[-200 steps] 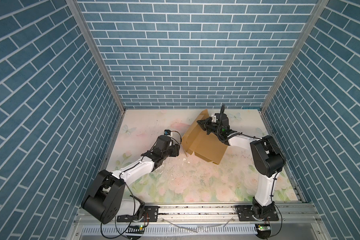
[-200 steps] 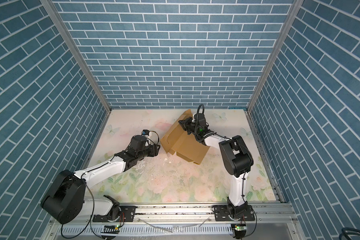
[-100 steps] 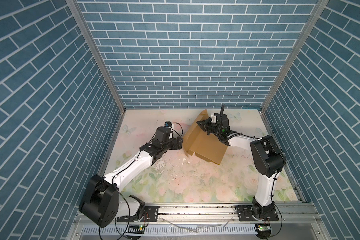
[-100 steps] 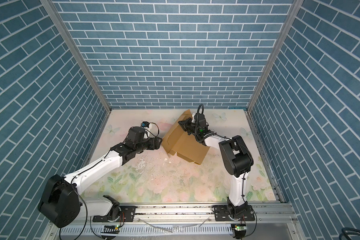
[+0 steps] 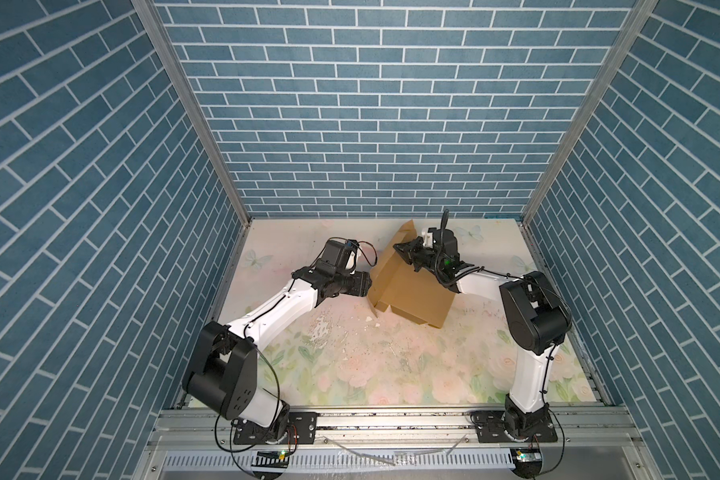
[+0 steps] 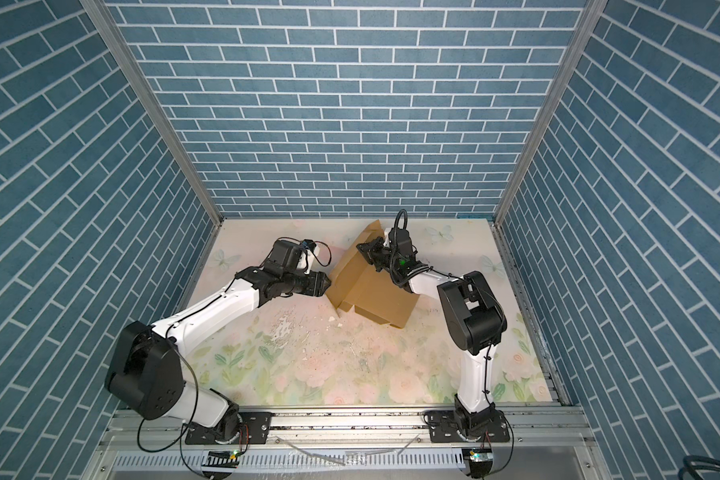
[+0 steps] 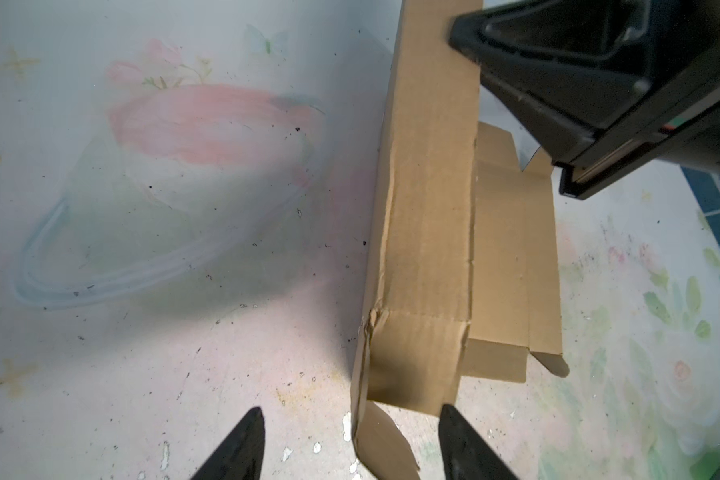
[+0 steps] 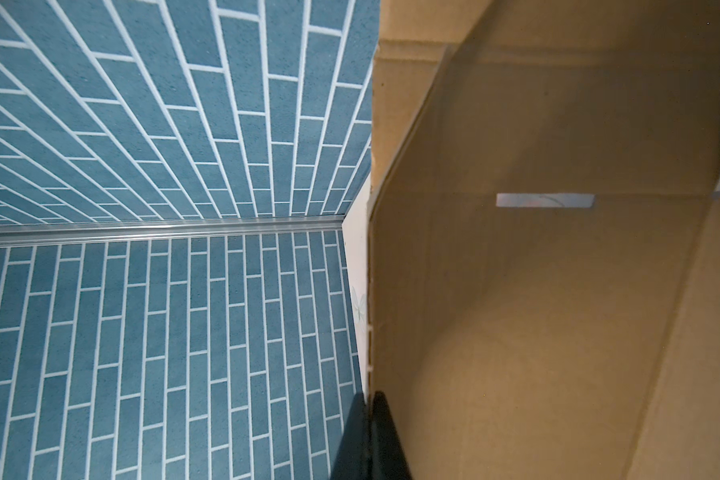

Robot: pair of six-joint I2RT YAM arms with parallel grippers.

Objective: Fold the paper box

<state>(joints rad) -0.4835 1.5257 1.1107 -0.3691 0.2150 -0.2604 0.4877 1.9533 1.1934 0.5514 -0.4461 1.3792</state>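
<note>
- Locating the paper box (image 5: 416, 291) (image 6: 375, 295) toward the far side of the worktop (image 5: 350, 374), right of centre in both top views. Partly formed, one broad panel tilted up, side flaps loose.
- Judging it light and fairly stiff across the panels, yielding mainly along the creases. Dry brown surface, probably not slippery. Liable to crush at the corners, with one near corner (image 7: 371, 324) already crumpled.
- Recommending a hold on a free panel edge or flap, close to a crease and away from the damaged corner.
- Noting the right end effector (image 8: 368, 399) pinched tight on a thin upper edge of the box.
- Noting the left end effector (image 7: 350, 409) with jaws standing apart, tips either side of the crumpled corner, gripping nothing as far as can be told.
- Finding no print, brand, label or legible writing on the cardboard.
- Recording a floral pattern and scattered white flecks (image 5: 321, 332) on the worktop, with blue brick-patterned walls (image 5: 350, 124) around.
</note>
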